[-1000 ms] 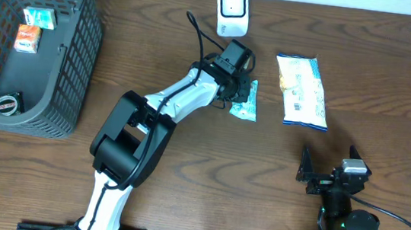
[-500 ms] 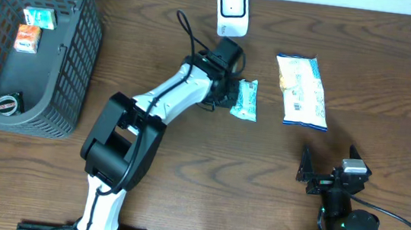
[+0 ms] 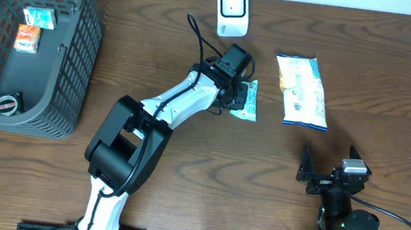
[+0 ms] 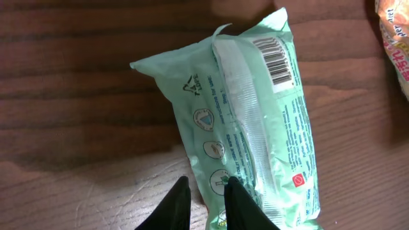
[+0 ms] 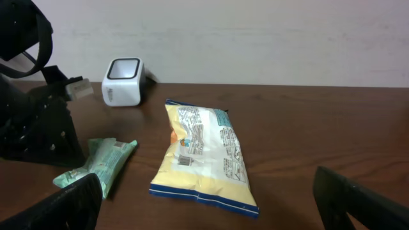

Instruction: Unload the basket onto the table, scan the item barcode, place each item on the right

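Observation:
A pale green packet (image 4: 255,128) lies seam-side up on the wooden table, its barcode (image 4: 278,61) showing near the far end. My left gripper (image 4: 206,185) stands at the packet's near left edge, its narrow jaws apart over that edge; one finger lies over the wrapper, the other over wood. From overhead the packet (image 3: 249,104) sits below the white scanner (image 3: 232,10), with the left gripper (image 3: 236,95) at its left side. My right gripper (image 5: 214,201) is open and empty at the front right, facing the packet (image 5: 96,163) and the scanner (image 5: 124,82).
A yellow and white snack bag (image 3: 301,91) lies right of the green packet. A dark mesh basket (image 3: 71,78) holding a few small items stands at the far left. The right arm (image 3: 339,186) rests near the front edge.
The left arm swung a little to the left half a second ago and has come back right over the packet's left edge. The packet stayed where it was. The right arm stayed still.

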`<state>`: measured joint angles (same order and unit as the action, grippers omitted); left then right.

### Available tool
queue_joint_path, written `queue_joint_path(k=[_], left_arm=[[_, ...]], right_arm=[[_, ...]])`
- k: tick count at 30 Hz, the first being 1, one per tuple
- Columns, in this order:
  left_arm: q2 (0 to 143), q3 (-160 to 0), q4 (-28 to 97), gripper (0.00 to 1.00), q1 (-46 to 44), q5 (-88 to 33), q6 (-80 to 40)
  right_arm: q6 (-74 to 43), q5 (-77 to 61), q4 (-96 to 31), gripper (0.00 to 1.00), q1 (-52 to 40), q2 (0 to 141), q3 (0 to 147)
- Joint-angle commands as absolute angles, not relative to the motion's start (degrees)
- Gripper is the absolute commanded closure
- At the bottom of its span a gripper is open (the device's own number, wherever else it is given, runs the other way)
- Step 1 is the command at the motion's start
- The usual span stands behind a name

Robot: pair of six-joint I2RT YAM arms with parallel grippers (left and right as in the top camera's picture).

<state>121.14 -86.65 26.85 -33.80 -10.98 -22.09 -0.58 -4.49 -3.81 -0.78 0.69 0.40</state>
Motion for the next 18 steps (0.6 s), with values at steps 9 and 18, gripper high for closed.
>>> queue_joint_path(k=[9,18], left_arm=[[123.9,-86.2,24.5,0.82,-35.5,-10.0,-23.9],[125.1,-86.2,19.6,0.81,-37.3,-10.0,-26.4]], right_arm=[[0.1,-4.6,-4.1,0.01,-1.2,0.4,0.4],[0.1,-4.6,-4.1,0.01,-1.2,0.4,0.4]])
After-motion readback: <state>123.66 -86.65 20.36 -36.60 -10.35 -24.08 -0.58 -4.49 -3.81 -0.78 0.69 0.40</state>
